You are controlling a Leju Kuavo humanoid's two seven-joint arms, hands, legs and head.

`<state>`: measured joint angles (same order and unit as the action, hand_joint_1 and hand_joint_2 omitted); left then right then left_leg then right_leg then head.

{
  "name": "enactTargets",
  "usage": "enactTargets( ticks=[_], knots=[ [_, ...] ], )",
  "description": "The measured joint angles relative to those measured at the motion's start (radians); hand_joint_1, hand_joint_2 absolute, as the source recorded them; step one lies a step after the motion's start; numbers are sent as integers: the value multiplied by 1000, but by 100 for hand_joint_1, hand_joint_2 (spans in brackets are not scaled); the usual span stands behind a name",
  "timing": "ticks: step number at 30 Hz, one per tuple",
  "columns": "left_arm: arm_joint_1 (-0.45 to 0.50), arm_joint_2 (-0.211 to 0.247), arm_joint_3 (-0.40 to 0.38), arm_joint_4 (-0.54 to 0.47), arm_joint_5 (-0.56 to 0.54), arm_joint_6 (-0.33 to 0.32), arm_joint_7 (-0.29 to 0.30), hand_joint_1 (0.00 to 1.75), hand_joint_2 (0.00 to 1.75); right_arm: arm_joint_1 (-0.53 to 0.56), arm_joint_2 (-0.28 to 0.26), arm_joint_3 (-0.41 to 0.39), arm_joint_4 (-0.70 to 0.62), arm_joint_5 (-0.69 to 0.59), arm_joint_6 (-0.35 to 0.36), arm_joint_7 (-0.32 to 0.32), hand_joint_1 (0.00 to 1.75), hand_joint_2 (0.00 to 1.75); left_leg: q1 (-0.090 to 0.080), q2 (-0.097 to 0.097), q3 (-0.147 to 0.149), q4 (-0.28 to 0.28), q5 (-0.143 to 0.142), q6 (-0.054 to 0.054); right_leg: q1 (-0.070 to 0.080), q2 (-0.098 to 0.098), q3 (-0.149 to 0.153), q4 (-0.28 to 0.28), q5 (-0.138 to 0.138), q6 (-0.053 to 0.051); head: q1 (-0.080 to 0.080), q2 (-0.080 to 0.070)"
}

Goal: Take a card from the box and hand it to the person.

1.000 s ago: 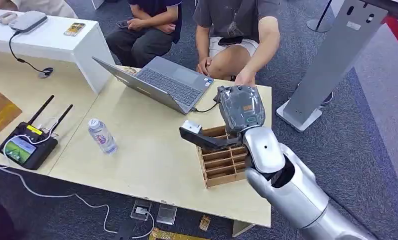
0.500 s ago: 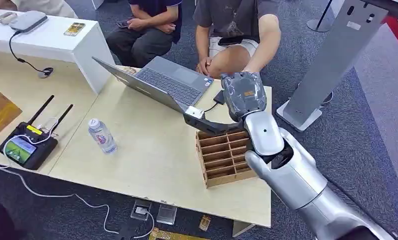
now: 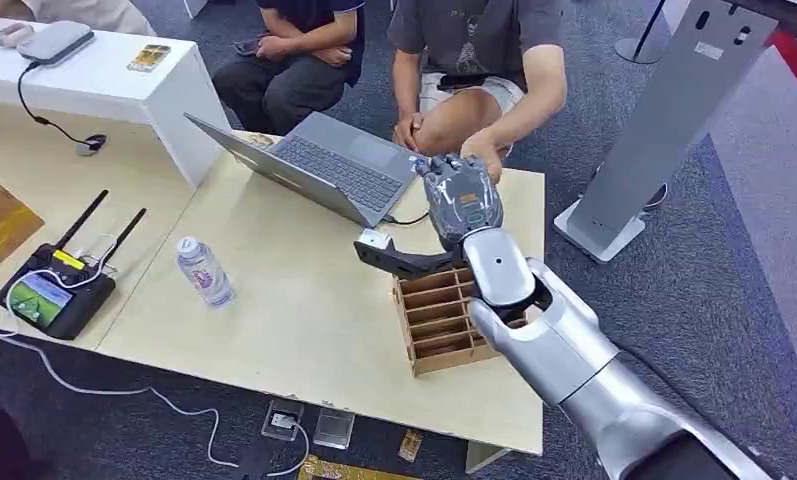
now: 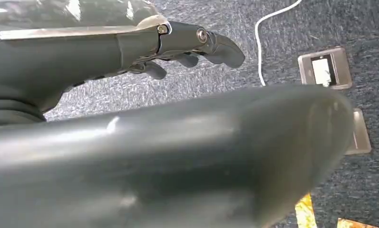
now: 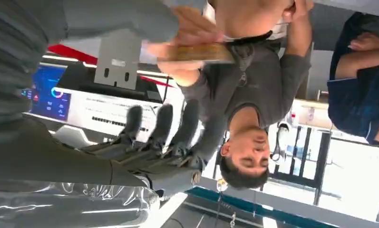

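- The pale wood-laminate table (image 3: 304, 320) is smooth and matte, with square edges; it stands on dark blue-grey carpet.
- An open grey metal laptop (image 3: 344, 165) sits at the table's far side, in front of a seated person in a grey T-shirt.
- The low plywood box (image 3: 439, 320), divided into narrow slots by thin wooden slats, lies near the table's right edge, partly under the silver right arm.
- The right hand (image 3: 461, 200), its back under glossy clear wrap with a small orange label too small to read, reaches past the box toward the person. In the right wrist view its dark fingers (image 5: 163, 123) are straight and spread, well apart from the thumb, gripping nothing.
- The left hand (image 4: 130, 52) hangs over the carpet, fingers loosely curved, holding nothing.
- The person's hand (image 5: 187, 42) pinches the thin, flat, yellow-brown card (image 5: 201, 53), seen edge-on between the robot's thumb and fingers; any print is blurred.
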<state>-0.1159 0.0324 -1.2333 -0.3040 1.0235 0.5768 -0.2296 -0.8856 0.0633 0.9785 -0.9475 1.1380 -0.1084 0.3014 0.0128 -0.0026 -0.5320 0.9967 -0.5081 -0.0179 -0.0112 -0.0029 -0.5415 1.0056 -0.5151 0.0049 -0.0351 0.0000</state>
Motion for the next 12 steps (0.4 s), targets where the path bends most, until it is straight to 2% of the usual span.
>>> enactTargets(
  ticks=[8,12],
  knots=[
    [0,-2,0,0,4,10,0,0,0,0,24,17,73,6,-49,3,0,175,0,0,0,0,0,0,0,0,0,0,0,0,0,0],
    [1,-9,1,0,12,29,0,0,0,2,26,18,89,-4,-124,11,0,175,0,0,0,0,0,0,0,0,0,0,0,0,0,0]
  ],
)
